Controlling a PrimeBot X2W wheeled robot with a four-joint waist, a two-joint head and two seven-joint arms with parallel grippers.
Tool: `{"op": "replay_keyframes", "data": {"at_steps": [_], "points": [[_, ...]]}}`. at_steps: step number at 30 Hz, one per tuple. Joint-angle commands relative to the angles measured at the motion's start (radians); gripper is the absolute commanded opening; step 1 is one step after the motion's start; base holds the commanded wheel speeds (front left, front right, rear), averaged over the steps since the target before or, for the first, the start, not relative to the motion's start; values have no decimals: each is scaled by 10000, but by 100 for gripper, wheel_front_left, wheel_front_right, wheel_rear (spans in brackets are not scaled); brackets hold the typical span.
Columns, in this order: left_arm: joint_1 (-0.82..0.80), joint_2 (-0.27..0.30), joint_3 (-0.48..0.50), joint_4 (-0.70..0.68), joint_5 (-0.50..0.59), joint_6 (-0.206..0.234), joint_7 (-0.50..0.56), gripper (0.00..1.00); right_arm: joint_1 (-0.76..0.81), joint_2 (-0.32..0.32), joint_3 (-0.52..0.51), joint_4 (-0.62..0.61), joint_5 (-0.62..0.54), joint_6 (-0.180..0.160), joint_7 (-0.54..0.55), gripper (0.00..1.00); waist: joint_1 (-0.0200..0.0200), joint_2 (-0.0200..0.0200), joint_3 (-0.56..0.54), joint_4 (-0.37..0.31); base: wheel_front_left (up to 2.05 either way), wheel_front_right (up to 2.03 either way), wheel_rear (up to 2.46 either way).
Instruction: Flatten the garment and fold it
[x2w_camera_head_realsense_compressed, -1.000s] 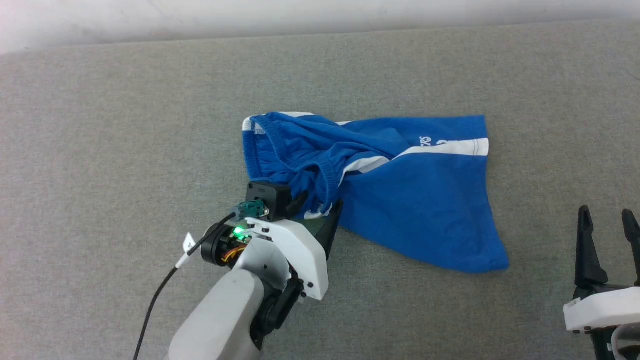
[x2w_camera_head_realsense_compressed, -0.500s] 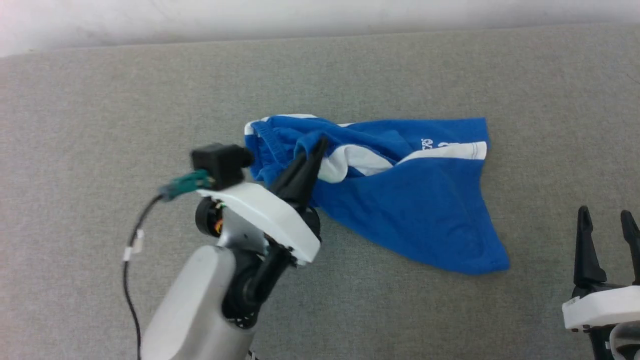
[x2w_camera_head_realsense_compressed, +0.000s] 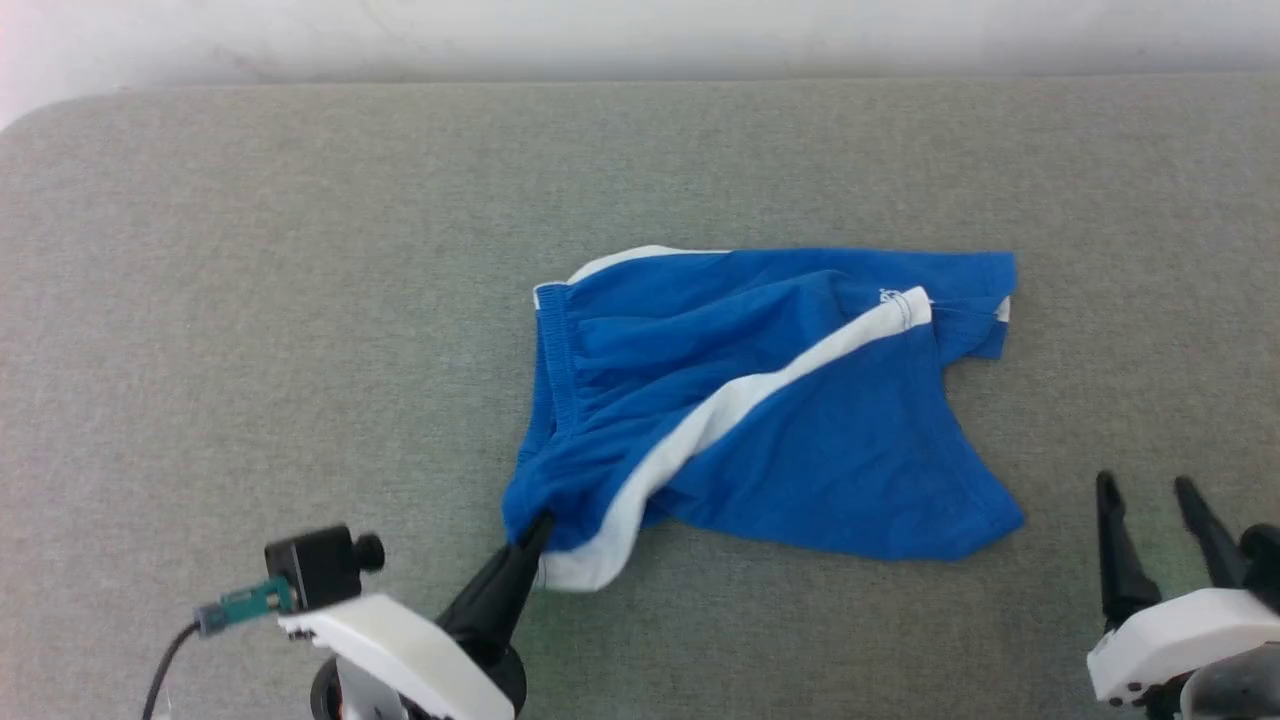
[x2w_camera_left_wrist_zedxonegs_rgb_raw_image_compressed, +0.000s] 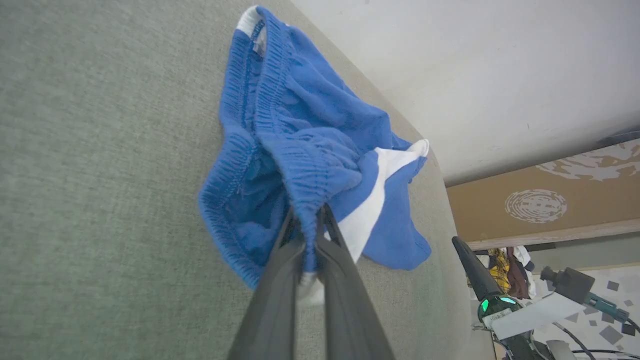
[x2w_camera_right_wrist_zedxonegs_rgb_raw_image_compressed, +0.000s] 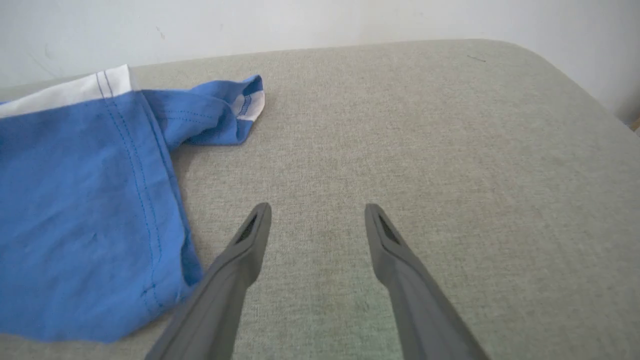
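Since a second ago, the left gripper (x2w_camera_head_realsense_compressed: 530, 530) has shut on the waistband corner and drawn it back toward the robot. The garment (x2w_camera_head_realsense_compressed: 780, 420) lies more spread out. The head camera has shifted too.

Head view: the shorts sit mid-table (x2w_camera_head_realsense_compressed: 250, 300), waistband to the left and leg hems to the right, with the white stripe (x2w_camera_head_realsense_compressed: 740, 400) running diagonally. The far right hem corner is folded over. Likely risk: a one-sided pull drags the whole cloth instead of smoothing it, as nothing pins the far end. The right gripper (x2w_camera_head_realsense_compressed: 1150, 495) is low right, apart from the cloth.

Left wrist view: the fingers are pinched nearly together on gathered elastic, and the waistband (x2w_camera_left_wrist_zedxonegs_rgb_raw_image_compressed: 280, 100) rises bunched from the table. Only one layer seems caught, the other gaping open beside it. More pulling may open the shorts rather than flatten them, or the thin edge may slip out.

Right wrist view: the jaws stand wide with nothing between them, over bare table just beside the leg hem (x2w_camera_right_wrist_zedxonegs_rgb_raw_image_compressed: 150, 200).
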Motion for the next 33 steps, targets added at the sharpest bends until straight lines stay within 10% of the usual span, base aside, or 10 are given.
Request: {"op": "replay_keyframes", "data": {"at_steps": [1,3,4,5,6,20,33], "points": [[90,21,43,33,-71,-114,-24,0,94,5,36,33,-45,-9,125,100,0,0,-5,108,0,0,0],[248,-80,79,180,-172,-141,-157,0,142,5,139,42,-62,-9,439,100,0,0,-31,207,0,0,0],[276,-170,87,249,-251,-160,-216,23,129,5,213,-5,-74,-9,533,100,0,0,-49,251,0,0,0],[276,-279,125,325,-324,-144,-299,89,88,5,257,-69,-73,-9,592,100,0,0,-73,291,0,0,0],[234,-405,223,399,-351,-88,-466,100,32,5,331,-146,-127,-9,649,100,0,0,-105,325,0,0,0],[-144,-391,1497,1975,1609,425,-3595,100,-2027,-163,2562,-475,-778,-9,2053,100,0,0,-684,623,0,0,0],[-423,-761,804,3495,2781,287,-4788,100,-3497,-1091,2560,1534,-820,-9,3120,100,0,0,-427,1486,0,0,0]]}}
